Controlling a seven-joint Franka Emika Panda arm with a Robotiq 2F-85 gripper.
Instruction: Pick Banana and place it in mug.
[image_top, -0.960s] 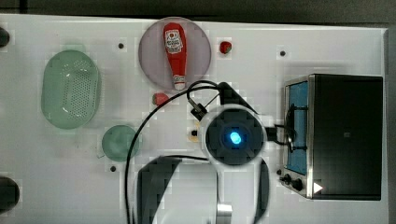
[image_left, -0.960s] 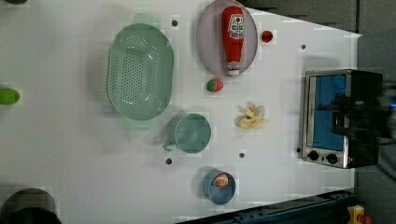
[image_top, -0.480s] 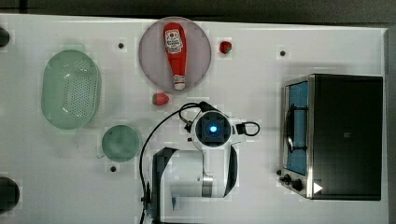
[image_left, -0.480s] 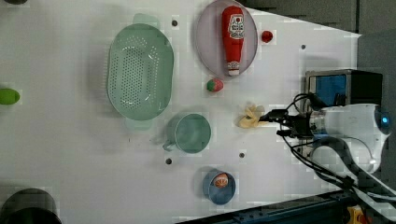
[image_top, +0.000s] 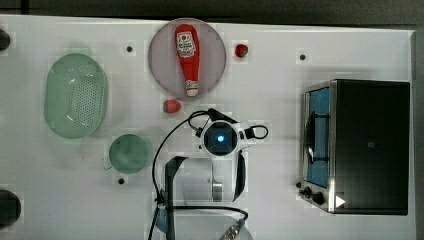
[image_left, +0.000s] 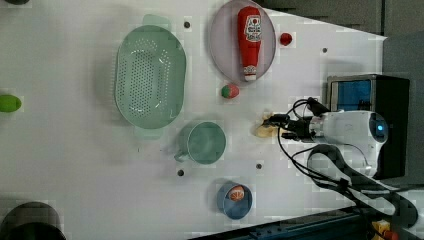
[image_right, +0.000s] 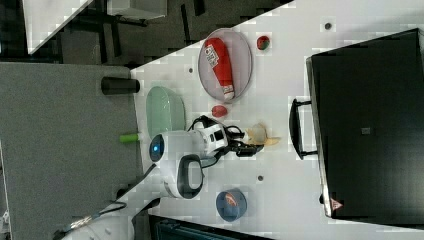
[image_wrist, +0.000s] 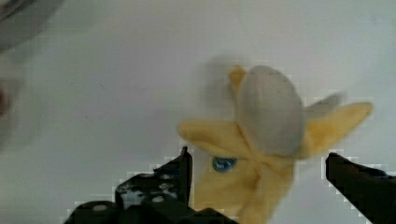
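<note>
Above the banana (image_wrist: 261, 140), wide-spread pincer (image_wrist: 257, 172), pointing down.

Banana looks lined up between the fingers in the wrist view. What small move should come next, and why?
Probably ease straight down a little, then close. The gripper is open, its fingers flank the peeled banana, which lies on the white table, not yet clamped. The mug waits empty.

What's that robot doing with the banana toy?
The robot arm has its gripper down over a toy banana lying on the white table. Its two fingers are open, one on each side of the banana, so it has not grabbed it yet. The little teal mug where the banana should go sits empty, away from the banana, towards the left view's left.
</note>
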